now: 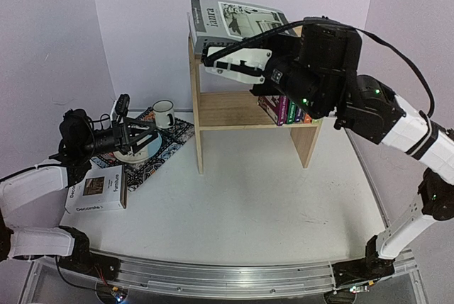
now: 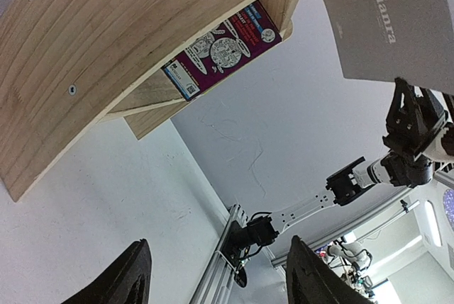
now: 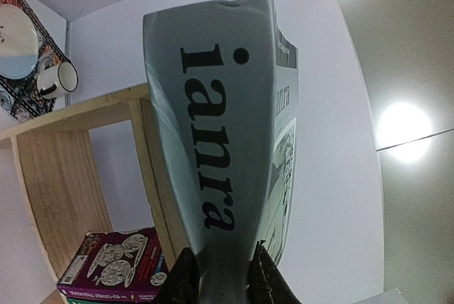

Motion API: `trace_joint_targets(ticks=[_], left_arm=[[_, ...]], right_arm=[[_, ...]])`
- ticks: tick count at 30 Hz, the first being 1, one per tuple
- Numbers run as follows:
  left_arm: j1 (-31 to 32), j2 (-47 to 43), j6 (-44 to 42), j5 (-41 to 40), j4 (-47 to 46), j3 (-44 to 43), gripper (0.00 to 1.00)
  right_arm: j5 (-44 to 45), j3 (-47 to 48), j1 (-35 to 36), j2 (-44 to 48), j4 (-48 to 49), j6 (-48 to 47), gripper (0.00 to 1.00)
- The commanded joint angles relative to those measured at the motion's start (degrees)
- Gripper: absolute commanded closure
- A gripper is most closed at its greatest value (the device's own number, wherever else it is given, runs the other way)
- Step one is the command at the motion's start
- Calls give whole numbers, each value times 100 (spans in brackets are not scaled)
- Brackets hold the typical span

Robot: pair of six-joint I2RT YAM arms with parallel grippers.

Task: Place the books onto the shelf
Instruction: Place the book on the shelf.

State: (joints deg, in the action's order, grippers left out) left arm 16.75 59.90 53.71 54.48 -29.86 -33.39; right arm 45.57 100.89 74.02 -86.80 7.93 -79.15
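My right gripper (image 1: 209, 50) (image 3: 223, 268) is shut on the spine end of the grey-white "ianra" book (image 1: 237, 22) (image 3: 216, 127). The book hangs tilted over the top of the pine shelf (image 1: 234, 111); I cannot tell whether they touch. The left wrist view shows that book's grey cover (image 2: 386, 24). Several colourful Treehouse books (image 1: 287, 109) stand at the right of the shelf's lower tier, a purple one (image 2: 223, 49) (image 3: 117, 265) outermost. The white "Decorate" book (image 1: 96, 190) lies flat at the left. My left gripper (image 1: 135, 134) (image 2: 216, 276) is open and empty above the placemat.
A dark patterned placemat (image 1: 170, 137) left of the shelf carries a pale plate (image 1: 138, 152) and a white mug (image 1: 164, 113). The shelf's left side panel (image 2: 106, 56) fills the upper left of the left wrist view. White walls stand close behind and to the right.
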Motion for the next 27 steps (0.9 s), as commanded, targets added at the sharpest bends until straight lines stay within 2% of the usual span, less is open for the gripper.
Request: trace_joint_targets(ticks=[1, 6, 13, 24, 26, 27], left_arm=[[-28, 35, -149, 124, -114, -242, 34], [-27, 8, -150, 112, -116, -195, 34], [-31, -46, -132, 98, -115, -136, 34], [-31, -211, -86, 50, -116, 59, 34], [-28, -203, -94, 47, -116, 81, 34], [-31, -196, -96, 53, -115, 86, 34]], right_arm=[[-99, 474, -500, -210, 494, -163, 83], [-246, 879, -1048, -565, 47, 86, 84], [-482, 1506, -1259, -1085, -743, 369, 84], [-632, 1857, -1620, -1634, -1014, 619, 84], [-664, 1917, -1666, -1682, -1051, 639, 79], [-686, 1933, -1671, -1691, -1069, 650, 70]])
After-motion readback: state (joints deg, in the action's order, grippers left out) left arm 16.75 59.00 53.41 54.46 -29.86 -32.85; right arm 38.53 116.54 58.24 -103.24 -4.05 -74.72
